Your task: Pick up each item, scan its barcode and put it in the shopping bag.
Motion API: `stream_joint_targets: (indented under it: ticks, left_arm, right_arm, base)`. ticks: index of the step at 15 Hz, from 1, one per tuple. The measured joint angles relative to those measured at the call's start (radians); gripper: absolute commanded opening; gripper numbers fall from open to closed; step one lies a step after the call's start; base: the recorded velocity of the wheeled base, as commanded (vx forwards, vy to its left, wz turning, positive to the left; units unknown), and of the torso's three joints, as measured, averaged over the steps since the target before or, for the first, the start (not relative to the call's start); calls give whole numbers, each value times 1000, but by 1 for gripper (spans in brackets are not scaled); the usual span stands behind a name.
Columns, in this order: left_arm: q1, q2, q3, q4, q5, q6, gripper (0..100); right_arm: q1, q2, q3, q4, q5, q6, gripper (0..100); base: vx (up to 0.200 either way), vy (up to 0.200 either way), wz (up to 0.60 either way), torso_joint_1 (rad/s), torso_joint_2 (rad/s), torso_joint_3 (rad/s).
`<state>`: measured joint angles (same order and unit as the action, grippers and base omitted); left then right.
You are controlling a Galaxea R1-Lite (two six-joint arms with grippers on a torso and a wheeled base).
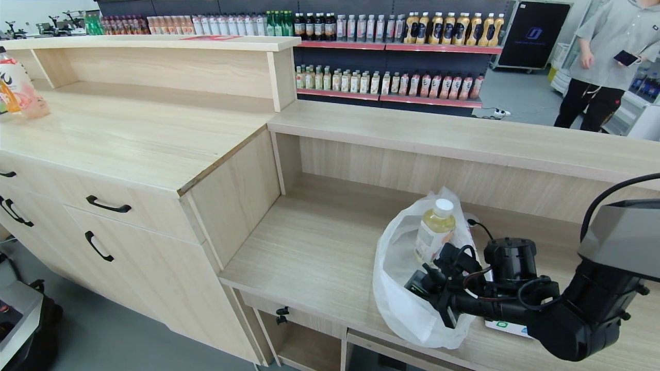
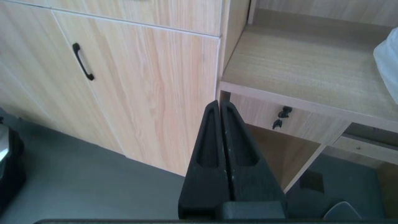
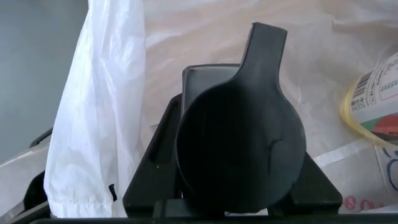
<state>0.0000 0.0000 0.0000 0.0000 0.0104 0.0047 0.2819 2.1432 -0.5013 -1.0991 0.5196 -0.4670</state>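
Note:
A white plastic shopping bag (image 1: 394, 278) stands open on the lower counter (image 1: 319, 247). Inside it a yellow-green drink bottle (image 1: 435, 232) with a white cap stands upright. My right gripper (image 1: 422, 286) is down in the bag's mouth, beside the bottle's base, shut on a black round item with a short stem (image 3: 239, 143). Bag film (image 3: 102, 93) and the bottle's label (image 3: 376, 93) lie just behind that item. My left gripper (image 2: 219, 104) hangs shut and empty over the floor in front of the cabinet door (image 2: 143, 81).
The black cylindrical device (image 1: 510, 260) with a cable right of the bag is part of my right arm, and a white card (image 1: 508, 327) lies under my arm. A peach drink bottle (image 1: 18, 85) stands on the raised counter far left. Shelves of bottles (image 1: 392, 56) line the back.

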Motion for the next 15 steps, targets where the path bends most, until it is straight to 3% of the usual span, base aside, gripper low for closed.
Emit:
stream_joint_targets:
  ticks: [1, 2, 11, 15]
  left_arm:
    - [0, 0, 0, 0, 0, 0, 0]
    - [0, 0, 0, 0, 0, 0, 0]
    - [0, 0, 0, 0, 0, 0, 0]
    - [0, 0, 0, 0, 0, 0, 0]
  right_arm:
    - [0, 1, 1, -1, -1, -1, 0]
    - [0, 1, 3, -1, -1, -2, 100]
    - [-7, -76, 6, 25, -2, 48, 100]
    - [-77, -181, 38, 108, -6, 76, 100]
  base:
    - [0, 0, 0, 0, 0, 0]
    - [0, 0, 0, 0, 0, 0]
    - [0, 0, 0, 0, 0, 0]
    - [0, 0, 0, 0, 0, 0]
